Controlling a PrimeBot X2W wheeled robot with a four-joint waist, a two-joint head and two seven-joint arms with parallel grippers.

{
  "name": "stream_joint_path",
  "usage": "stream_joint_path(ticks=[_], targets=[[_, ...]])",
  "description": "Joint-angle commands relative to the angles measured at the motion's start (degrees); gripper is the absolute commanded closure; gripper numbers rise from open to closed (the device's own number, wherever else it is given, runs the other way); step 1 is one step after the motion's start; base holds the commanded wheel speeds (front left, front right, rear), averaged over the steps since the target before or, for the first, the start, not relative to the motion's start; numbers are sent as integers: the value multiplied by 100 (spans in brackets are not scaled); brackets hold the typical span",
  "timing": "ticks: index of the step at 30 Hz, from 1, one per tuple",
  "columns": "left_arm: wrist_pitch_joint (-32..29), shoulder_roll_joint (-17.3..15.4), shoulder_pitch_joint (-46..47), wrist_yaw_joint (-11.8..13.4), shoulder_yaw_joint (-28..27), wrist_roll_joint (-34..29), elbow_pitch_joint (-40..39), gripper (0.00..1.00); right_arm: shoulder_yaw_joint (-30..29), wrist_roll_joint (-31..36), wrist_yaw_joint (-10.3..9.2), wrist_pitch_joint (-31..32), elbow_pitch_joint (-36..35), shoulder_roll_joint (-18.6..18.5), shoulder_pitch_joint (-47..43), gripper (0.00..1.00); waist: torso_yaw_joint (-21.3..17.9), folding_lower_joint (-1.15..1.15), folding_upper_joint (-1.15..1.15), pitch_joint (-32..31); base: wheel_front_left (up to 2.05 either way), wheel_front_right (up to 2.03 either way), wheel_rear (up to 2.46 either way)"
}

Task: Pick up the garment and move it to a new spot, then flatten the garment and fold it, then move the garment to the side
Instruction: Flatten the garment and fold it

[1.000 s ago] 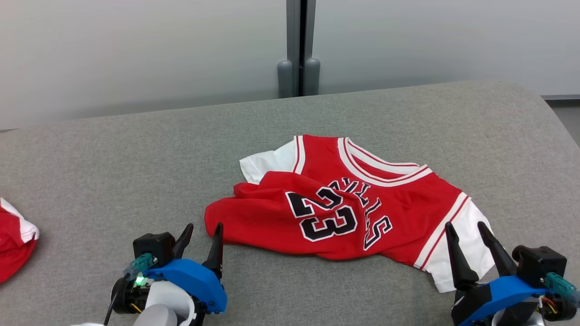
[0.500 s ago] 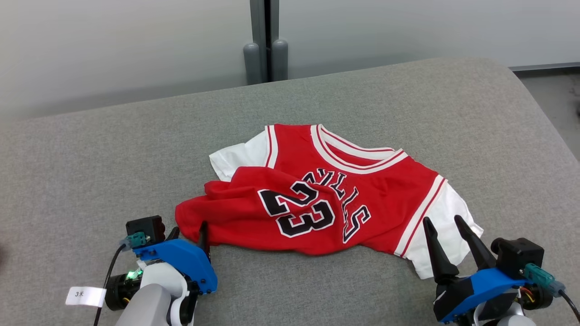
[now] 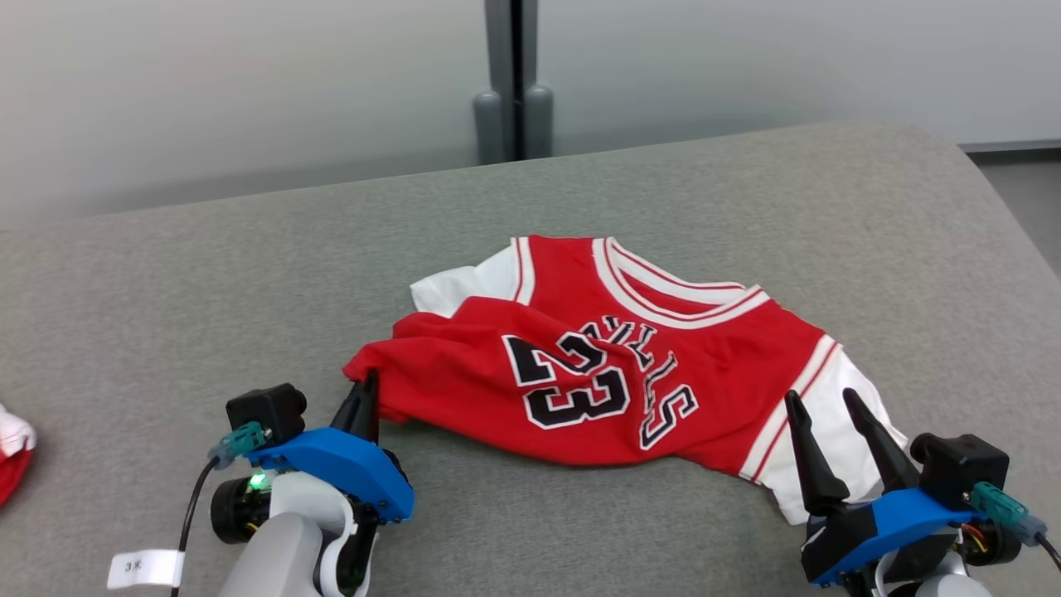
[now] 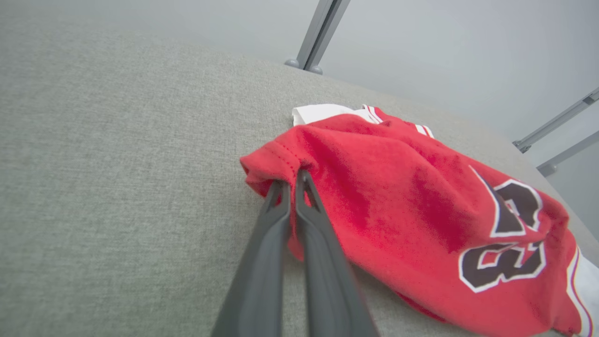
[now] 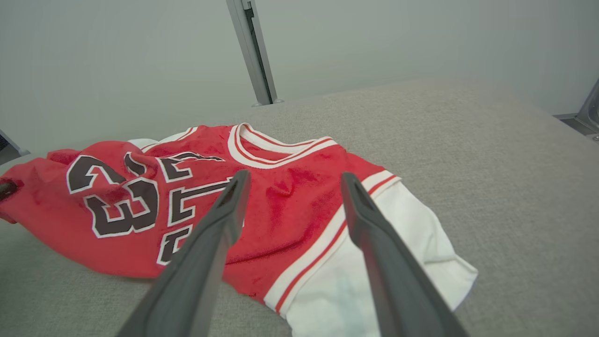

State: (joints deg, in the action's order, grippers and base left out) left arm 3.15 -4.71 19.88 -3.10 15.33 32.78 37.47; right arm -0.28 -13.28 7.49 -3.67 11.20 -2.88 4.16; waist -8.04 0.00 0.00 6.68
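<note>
While jersey (image 3: 613, 373) lies rumpled, red cloth (image 3: 12, 458) leftward

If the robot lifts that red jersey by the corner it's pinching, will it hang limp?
Probably limp: the jersey lies in soft folds and bunches where the left end effector pinches it. It looks thin, so likely light. Held by one corner, the rest would probably drag.

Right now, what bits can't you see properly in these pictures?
Head view: the jersey chest word, crumpled by folds.
Head view, left edge: a red and white cloth, cut off by the frame.
Left wrist view: how much jersey the shut left end effector pinches, hidden between its fingers.
Head view: the white tag, print too small.
</note>
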Motion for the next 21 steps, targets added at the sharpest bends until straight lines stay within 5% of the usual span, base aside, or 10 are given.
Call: stream_joint_path(ticks=[1,9,15,21], targets=[[15,22,-106,-40,-40,77,-143,100,-12,-25,1,-1,-30,-2,-59,0,83,0,0,20,0,0,0],[-805,18,-958,-240,66,822,-2574,100,-199,-34,1,47,-122,-4,-86,0,580,0,0,0,0,0,0],[-1532,-127,-1393,-17,204,1064,-4480,100,-270,-34,1,82,-185,-3,-51,0,698,0,0,23,0,0,0],[-2190,-660,-898,178,63,873,-4357,100,-181,-124,1,19,-205,-4,93,0,558,0,0,205,0,0,0]])
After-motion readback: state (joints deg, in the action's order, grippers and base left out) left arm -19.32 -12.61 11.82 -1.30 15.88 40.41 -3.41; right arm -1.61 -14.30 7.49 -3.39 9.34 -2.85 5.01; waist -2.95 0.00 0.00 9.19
